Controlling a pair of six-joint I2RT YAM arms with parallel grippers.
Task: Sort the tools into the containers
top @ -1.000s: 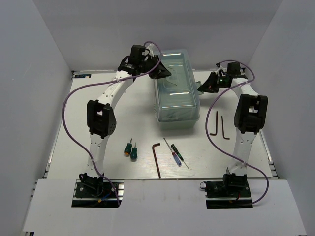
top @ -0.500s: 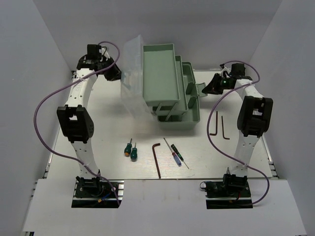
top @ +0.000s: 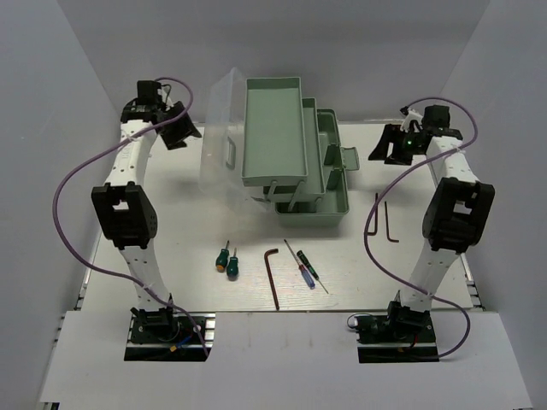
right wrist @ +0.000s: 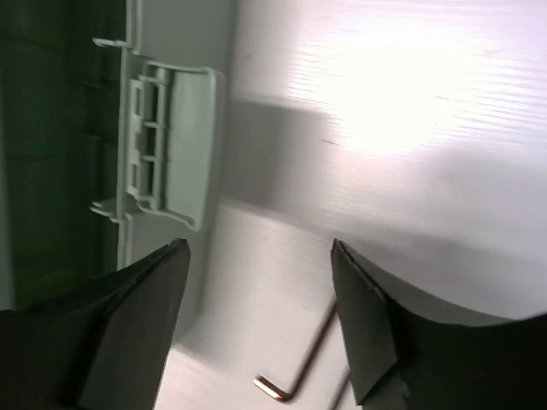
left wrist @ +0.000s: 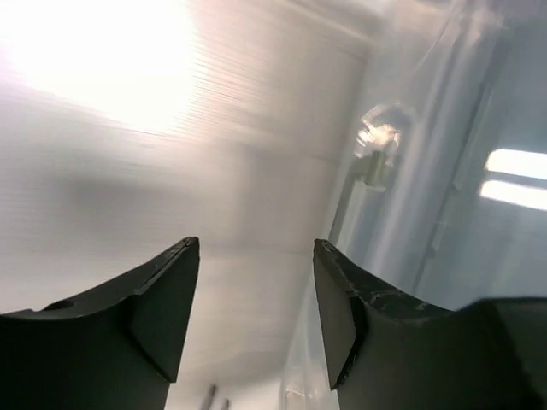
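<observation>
The pale green toolbox stands open at the back centre, its upper tray (top: 273, 128) swung up and left over the base (top: 318, 207). Its clear lid (top: 219, 143) hangs off the left side. My left gripper (top: 181, 132) is open just left of the lid (left wrist: 419, 179), empty (left wrist: 256, 245). To the right of the box's latch (right wrist: 167, 154), my right gripper (top: 389, 147) is open and empty (right wrist: 258, 243). Two green-handled screwdrivers (top: 227, 260), a long hex key (top: 273, 278) and two precision screwdrivers (top: 305, 267) lie in front. Two hex keys (top: 381, 218) lie right, one (right wrist: 309, 359) below my right fingers.
White walls close in the table on the left, right and back. The arm bases (top: 167, 329) sit at the near edge. Purple cables (top: 77, 184) loop beside each arm.
The toolbox was shut a second ago; its lid has swung open leftward and the trays have fanned out. Both grippers have opened and drawn back from the box.
</observation>
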